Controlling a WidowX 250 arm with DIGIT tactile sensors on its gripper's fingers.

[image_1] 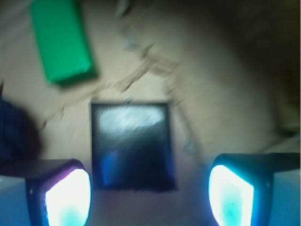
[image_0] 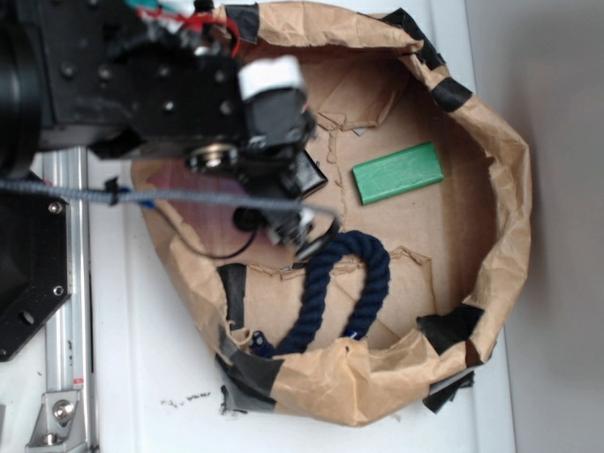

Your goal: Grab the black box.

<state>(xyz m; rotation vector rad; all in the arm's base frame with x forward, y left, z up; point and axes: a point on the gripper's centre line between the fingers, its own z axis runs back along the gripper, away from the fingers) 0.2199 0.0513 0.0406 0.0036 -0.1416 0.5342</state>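
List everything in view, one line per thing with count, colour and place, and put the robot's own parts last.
black box: one, glossy black, on the cardboard floor, mostly hidden under the arm in the exterior view; centred between the fingers in the wrist view.
green block: one, green, on the floor in the upper right part of the enclosure.
rope loop: one, dark navy, on the floor near the lower wall.
paper wall: one, brown, ringing the floor, patched with black tape.
table: one, white, under the enclosure.
rail: one, silver, at the left edge.
end effector: one, black, open above the black box, its fingers glowing pale.
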